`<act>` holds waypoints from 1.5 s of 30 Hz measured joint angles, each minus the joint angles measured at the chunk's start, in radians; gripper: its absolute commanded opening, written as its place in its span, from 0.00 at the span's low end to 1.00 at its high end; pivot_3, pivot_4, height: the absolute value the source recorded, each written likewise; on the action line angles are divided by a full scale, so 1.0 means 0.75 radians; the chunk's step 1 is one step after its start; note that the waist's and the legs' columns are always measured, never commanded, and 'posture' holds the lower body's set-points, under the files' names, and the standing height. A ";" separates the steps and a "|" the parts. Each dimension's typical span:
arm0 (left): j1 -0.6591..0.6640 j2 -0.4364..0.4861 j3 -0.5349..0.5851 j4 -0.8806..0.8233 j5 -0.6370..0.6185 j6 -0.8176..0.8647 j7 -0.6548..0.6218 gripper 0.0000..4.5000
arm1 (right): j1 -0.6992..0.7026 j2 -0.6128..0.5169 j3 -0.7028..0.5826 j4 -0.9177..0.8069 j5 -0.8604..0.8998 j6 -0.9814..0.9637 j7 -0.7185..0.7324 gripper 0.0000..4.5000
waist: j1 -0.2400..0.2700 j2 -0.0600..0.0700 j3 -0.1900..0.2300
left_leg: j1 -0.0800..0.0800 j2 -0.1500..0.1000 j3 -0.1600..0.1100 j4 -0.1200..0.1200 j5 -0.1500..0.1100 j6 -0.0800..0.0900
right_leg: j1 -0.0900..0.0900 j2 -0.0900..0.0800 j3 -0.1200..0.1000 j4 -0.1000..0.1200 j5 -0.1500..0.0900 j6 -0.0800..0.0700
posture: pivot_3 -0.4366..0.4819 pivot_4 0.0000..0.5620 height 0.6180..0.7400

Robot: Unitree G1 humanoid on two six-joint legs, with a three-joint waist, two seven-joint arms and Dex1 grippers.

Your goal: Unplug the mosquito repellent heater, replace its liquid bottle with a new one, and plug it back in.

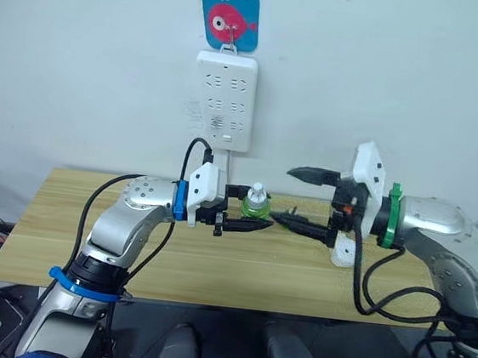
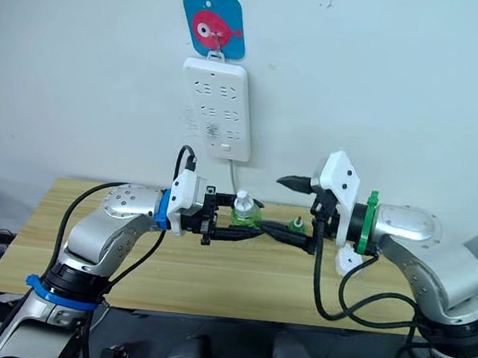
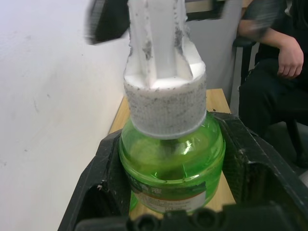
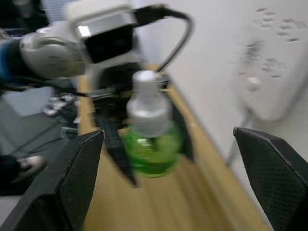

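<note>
Mid bottle swap: capped bottle (image 1: 257, 203) clamped in left fingers (image 3: 115, 192) above bench (image 1: 62, 237), at 6 o'clock of strip (image 1: 223, 100); right gripper (image 1: 305, 201) agape, next closing on cap (image 3: 166, 106) to unscrew.

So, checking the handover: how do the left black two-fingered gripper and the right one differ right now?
The left gripper is shut on the small translucent green bottle with a pale cap; the right gripper is open wide and holds nothing. The left gripper points toward the robot's right, the right gripper toward its left, facing the bottle. Both are above the wooden table.
</note>
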 measured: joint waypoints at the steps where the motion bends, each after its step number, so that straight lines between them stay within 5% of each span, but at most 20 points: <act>1: -0.001 -0.001 0.000 0.000 0.000 0.000 0.000 0.51 | -0.003 0.018 0.003 -0.011 0.017 0.009 -0.007 1.00 | -0.001 0.000 0.000 | 0.000 0.000 0.000 0.000 0.000 0.000 | 0.000 0.000 0.000 0.000 0.000 0.000 | 0.28 0.24 1.00; 8: -0.002 -0.001 0.000 0.000 0.000 0.000 -0.001 0.51 | -0.063 0.146 0.081 0.008 -0.012 0.022 -0.118 1.00 | -0.002 0.001 -0.001 | 0.000 0.000 0.000 0.000 0.000 0.000 | 0.000 0.000 0.000 0.000 0.000 0.000 | 0.28 0.24 1.00; 10: -0.002 -0.001 0.000 0.000 0.000 0.000 -0.001 0.51 | -0.070 0.166 0.119 0.040 -0.055 0.000 -0.130 0.92 | 0.001 0.001 -0.001 | 0.000 0.000 0.000 0.000 0.000 0.000 | 0.000 0.000 0.000 0.000 0.000 0.000 | 0.28 0.24 1.00; 21: 0.004 0.002 0.000 0.001 0.001 0.002 0.004 0.51 | -0.106 0.196 0.127 0.089 -0.100 -0.062 -0.118 0.06 | 0.000 0.001 -0.001 | 0.000 0.000 0.000 0.000 0.000 0.000 | 0.000 0.000 0.000 0.000 0.000 0.000 | 0.28 0.25 1.00; 33: 0.144 0.115 0.028 0.005 0.009 0.030 0.021 0.51 | -0.235 0.176 -0.078 0.064 0.104 0.021 -0.175 0.05 | -0.002 0.001 -0.001 | 0.000 0.001 0.000 -0.001 0.000 0.000 | 0.000 0.000 0.000 0.000 0.000 0.000 | 0.29 0.29 1.00; 40: 0.303 0.268 0.152 -0.027 0.003 0.080 0.039 0.51 | 0.319 0.163 0.107 0.120 -0.310 -0.329 -0.240 0.05 | 0.033 0.003 0.002 | 0.000 0.001 0.002 -0.003 -0.001 0.001 | 0.000 0.000 0.002 -0.005 -0.001 0.000 | 0.34 0.38 1.00; 45: 0.360 0.313 0.182 -0.140 -0.038 0.143 0.039 0.51 | 0.490 0.302 0.185 0.388 -0.593 -0.725 -0.327 0.05 | 0.043 0.003 0.014 | 0.003 0.002 0.005 -0.003 -0.001 0.001 | 0.002 0.001 0.004 -0.006 -0.004 0.005 | 0.39 0.47 1.00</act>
